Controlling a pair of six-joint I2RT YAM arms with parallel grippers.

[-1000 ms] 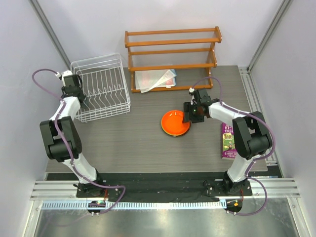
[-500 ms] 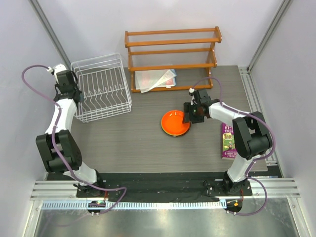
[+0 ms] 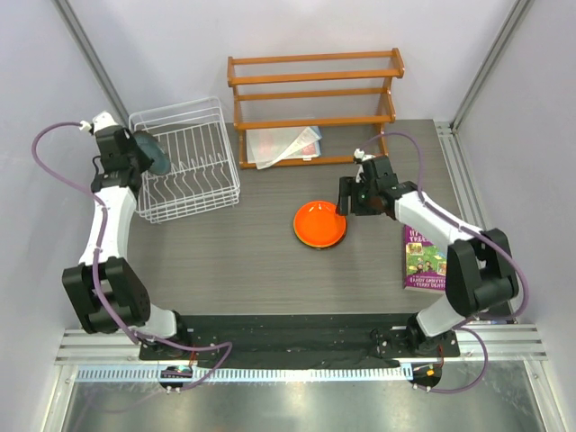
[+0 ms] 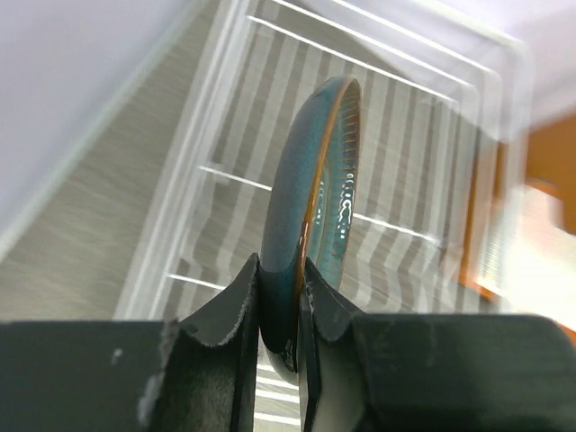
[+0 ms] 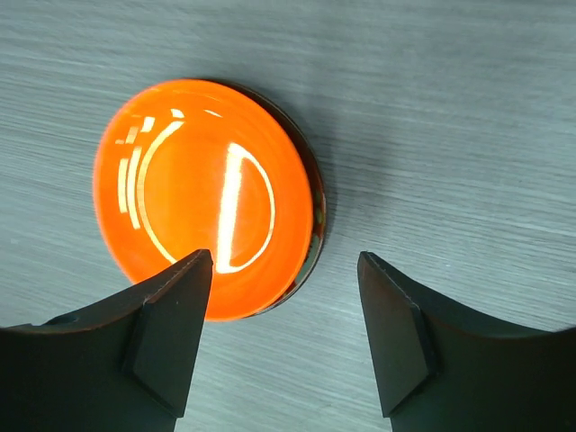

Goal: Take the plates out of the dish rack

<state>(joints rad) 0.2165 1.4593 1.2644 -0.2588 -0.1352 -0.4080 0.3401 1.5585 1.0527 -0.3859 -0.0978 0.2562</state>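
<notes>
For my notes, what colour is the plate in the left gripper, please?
Dark teal glazed round plate, amber-edged; best in left wrist view.

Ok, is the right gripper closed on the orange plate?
No, the right gripper has its jaws wide apart, and the orange plate lies flat on the table, not pinched.

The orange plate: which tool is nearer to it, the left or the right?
Right. The right tool is open over the edge of the orange plate; the left tool is far away at the dish rack, shut on the teal plate.
</notes>
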